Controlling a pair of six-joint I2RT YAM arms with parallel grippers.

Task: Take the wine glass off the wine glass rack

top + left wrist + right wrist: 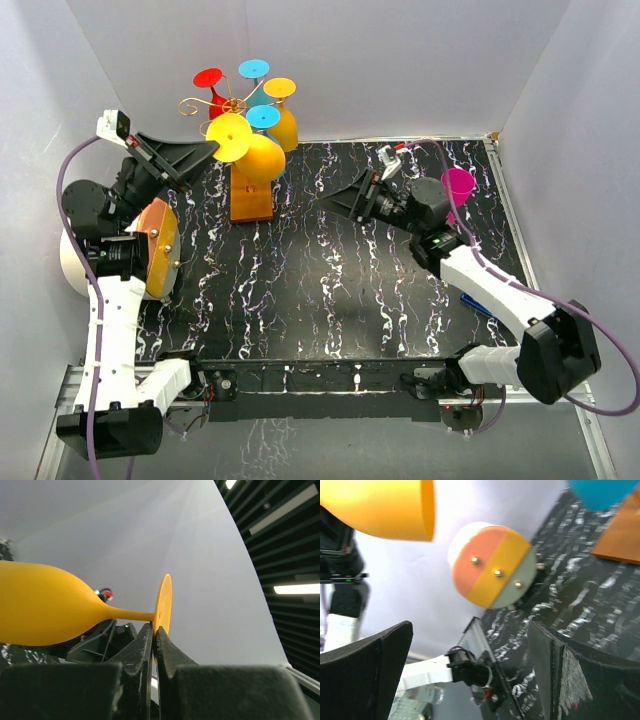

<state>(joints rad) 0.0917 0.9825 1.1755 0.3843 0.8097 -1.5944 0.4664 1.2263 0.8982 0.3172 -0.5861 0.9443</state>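
Note:
A yellow wine glass [250, 150] lies sideways at the wine glass rack [215, 103], a gold wire stand on an orange-brown wooden base [250, 203]. My left gripper [205, 150] is shut on the rim of the glass's foot [164, 600], and the bowl [40, 610] points away from it. I cannot tell whether the foot still touches the wire arms. Red [208, 78], blue [253, 69], orange [281, 90] and cyan [262, 116] glasses hang on the rack. My right gripper [345, 195] stands open and holds nothing, right of the base; its view shows the yellow bowl [385, 507].
A magenta glass [458, 185] stands on the black marbled table [330, 290] behind the right arm. A round orange, yellow and grey disc on a white dome [155, 245] sits at the left edge by the left arm. White walls close in the back and sides.

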